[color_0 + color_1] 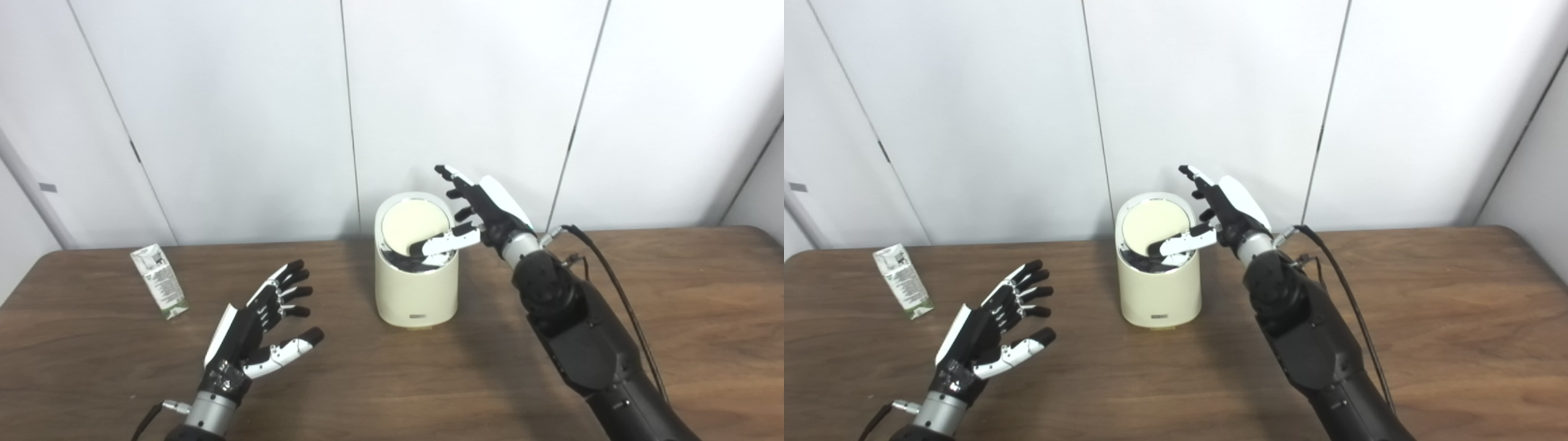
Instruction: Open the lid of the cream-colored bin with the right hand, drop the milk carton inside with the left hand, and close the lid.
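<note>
Nearest, the left hand [257, 334] hovers over the brown wooden worktop [392, 380], fingers spread wide and holding nothing, apparently waiting for its turn. Just beyond it to the left, the milk carton [158, 281] stands tilted and untouched, well apart from the bin. At centre, the cream-coloured bin [416, 288] has its lid [409, 227] tipped inward, pressed by the thumb of the right hand [481, 214], whose other fingers stand splayed above; it grips nothing. Behind runs a plain white panelled wall [245, 110].

Nothing legible: the carton [158, 280] at left carries print too small to read, and the bin's [416, 294] low front label is blurred.
</note>
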